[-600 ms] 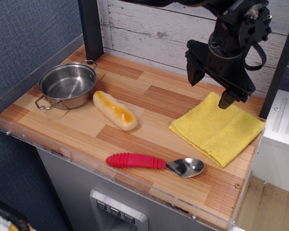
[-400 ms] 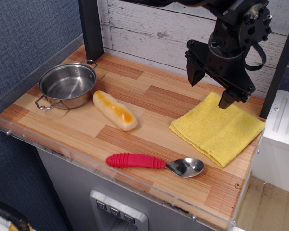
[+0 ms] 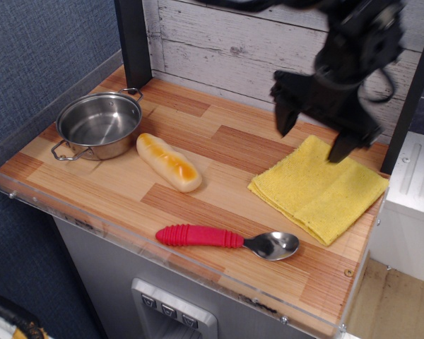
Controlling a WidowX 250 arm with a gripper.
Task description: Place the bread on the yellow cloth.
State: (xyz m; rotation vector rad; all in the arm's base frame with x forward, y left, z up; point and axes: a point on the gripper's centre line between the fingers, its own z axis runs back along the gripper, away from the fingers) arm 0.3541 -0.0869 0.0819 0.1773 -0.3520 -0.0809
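The gripper (image 3: 312,134) hangs empty with jaws spread (blurred) above the far edge of the yellow cloth (image 3: 319,188). The bread (image 3: 168,162) lies well left of the cloth — untouched. Its glossy rounded top could slip a shallow pinch and roll toward the pot (image 3: 99,125).

Colour: my arm is black all over, matte, with a few dull grey glints on its edges.
Pincer (image 3: 315,135): mine ends in two dark, tapering fingers (image 3: 285,116), each narrowing to a blunt tip.
Body: my wrist is blocky and angular, blurred in this view.
Cable: a black loop curves out at my right side.
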